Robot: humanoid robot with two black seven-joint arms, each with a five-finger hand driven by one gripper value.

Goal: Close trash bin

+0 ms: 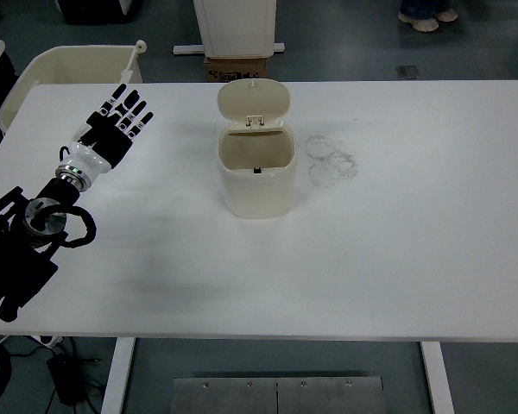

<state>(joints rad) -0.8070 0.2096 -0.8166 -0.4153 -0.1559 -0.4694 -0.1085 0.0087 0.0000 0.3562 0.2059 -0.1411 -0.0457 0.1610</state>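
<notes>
A small cream trash bin (pixel 257 183) stands upright near the middle of the white table (pixel 397 259). Its hinged lid (pixel 254 102) is raised and tilted back behind the opening, so the hollow inside shows. My left hand (pixel 119 119) hovers over the table's far left part, well to the left of the bin and not touching it. Its black fingers (pixel 135 110) are stretched out straight and hold nothing. My right arm does not appear in the view.
Faint grey ring marks (pixel 331 160) stain the table just right of the bin. A cream open tub stands off the table's far left corner. A white cabinet and a cardboard box (pixel 238 67) sit on the floor behind the table.
</notes>
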